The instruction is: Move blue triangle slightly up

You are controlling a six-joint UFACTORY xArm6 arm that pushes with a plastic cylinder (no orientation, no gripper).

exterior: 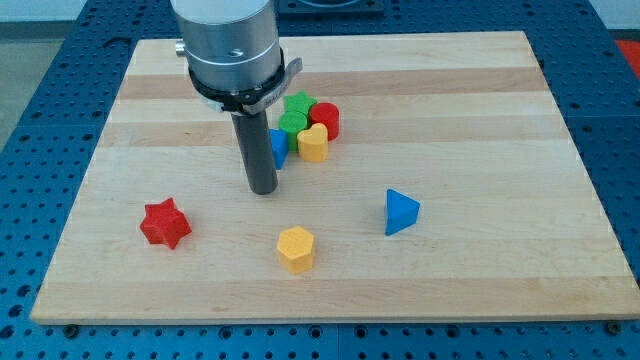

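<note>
The blue triangle (401, 211) lies on the wooden board (480, 120), right of centre and toward the view's bottom. My tip (263, 189) rests on the board well to the triangle's left, about level with its top edge and apart from it. Right of the rod and partly hidden by it is a second blue block (279, 147), whose shape I cannot make out.
A cluster sits just right of the rod: a green star (295, 110), a red cylinder (325, 119) and a yellow heart (314, 143). A red star (165, 223) lies at the lower left. A yellow hexagon (296, 248) lies below my tip.
</note>
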